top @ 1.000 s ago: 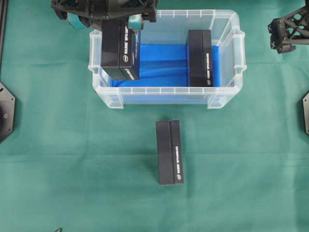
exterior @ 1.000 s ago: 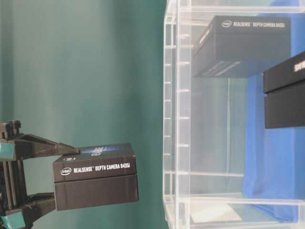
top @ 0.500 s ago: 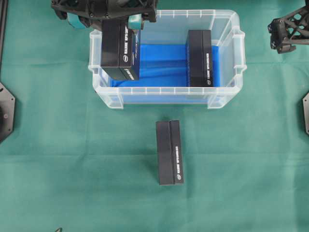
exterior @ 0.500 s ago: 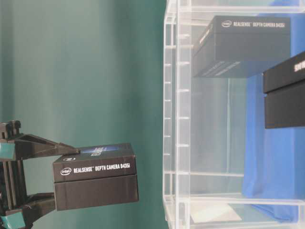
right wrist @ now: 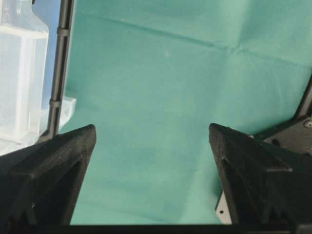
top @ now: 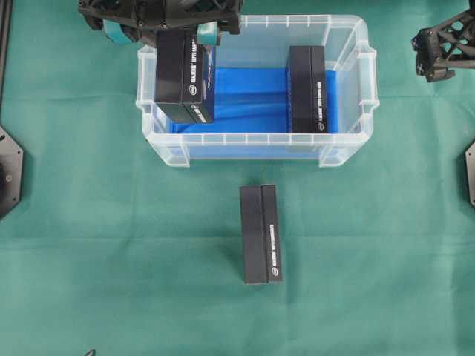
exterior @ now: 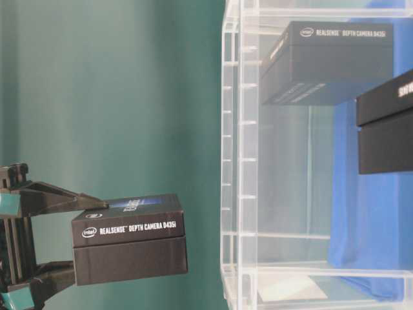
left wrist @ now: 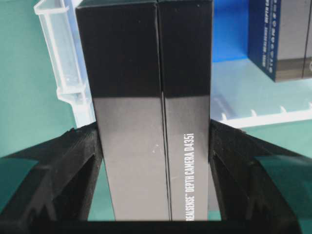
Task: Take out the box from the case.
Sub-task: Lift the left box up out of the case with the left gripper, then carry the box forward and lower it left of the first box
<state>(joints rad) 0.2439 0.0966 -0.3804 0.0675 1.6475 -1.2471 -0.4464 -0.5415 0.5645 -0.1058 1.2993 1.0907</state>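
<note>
My left gripper [left wrist: 153, 131] is shut on a black box [left wrist: 146, 73] labelled as a depth camera, its fingers [left wrist: 83, 151] pressed on both long sides. From overhead the held box [top: 184, 74] hangs over the left end of the case [top: 256, 137], a clear plastic bin with a blue floor. At table level it [exterior: 129, 239] sits clear above the case rim [exterior: 232, 161]. A second black box [top: 306, 89] stands inside the case at the right. My right gripper [right wrist: 152, 131] is open over bare green cloth, at the far right [top: 434, 50].
A third black box [top: 260, 233] lies on the green cloth in front of the case. Black mounts sit at the left edge [top: 9, 170] and right edge [top: 470, 174] of the table.
</note>
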